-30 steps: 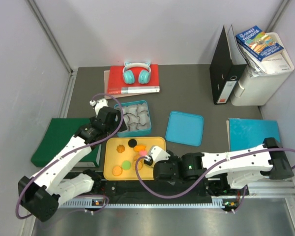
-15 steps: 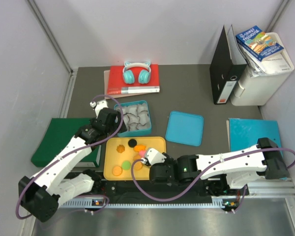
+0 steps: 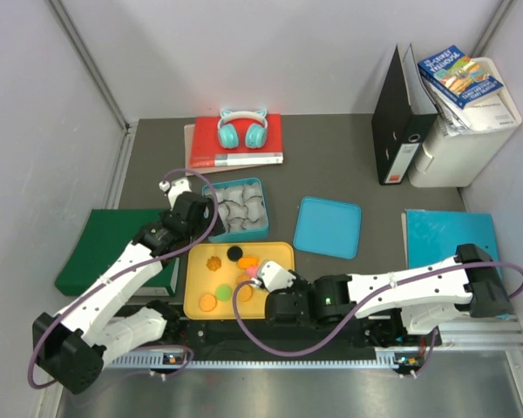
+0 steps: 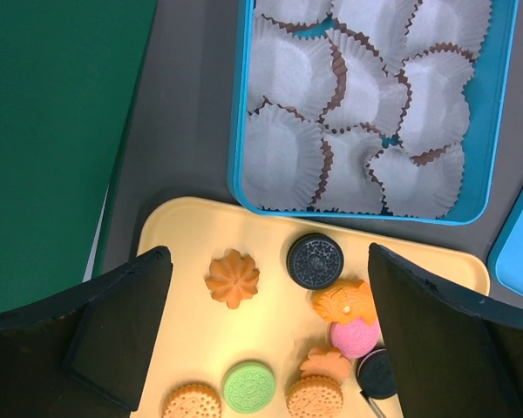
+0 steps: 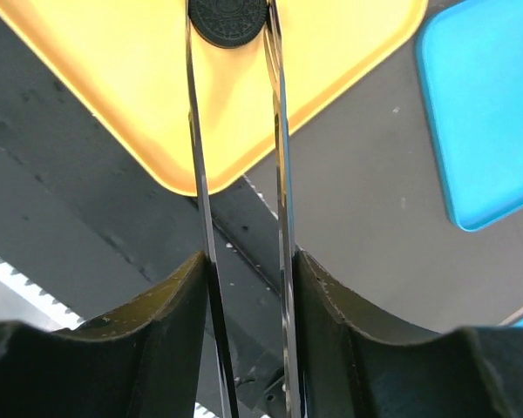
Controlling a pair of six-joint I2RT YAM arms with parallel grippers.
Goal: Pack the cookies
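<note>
The dark matte bench (image 3: 331, 165) carried a flat green folder (image 3: 96, 244) along its left edge. Close to the near edge sat a smooth yellow plastic tray (image 4: 187, 239) with rounded corners. Just behind it was a teal tin (image 4: 237, 131) packed with crimped white paper cups (image 4: 283, 157). The cookies (image 4: 249, 384) all lay on the tray, none in the tin: small embossed discs in green, pink, tan and black, plus some orange flower-shaped pieces (image 4: 233, 278). The left gripper (image 4: 270, 322) hung by the left edge of the tin with its chunky black fingers spread wide and nothing between them. The right gripper (image 5: 233, 17) had its thin metal blades pressed against both sides of a black cookie (image 4: 380, 373) (still lying flat on the tray) at the tray's right part. Compared with a second earlier, the right arm had slid slightly toward the left edge, while the left arm had not moved.
</note>
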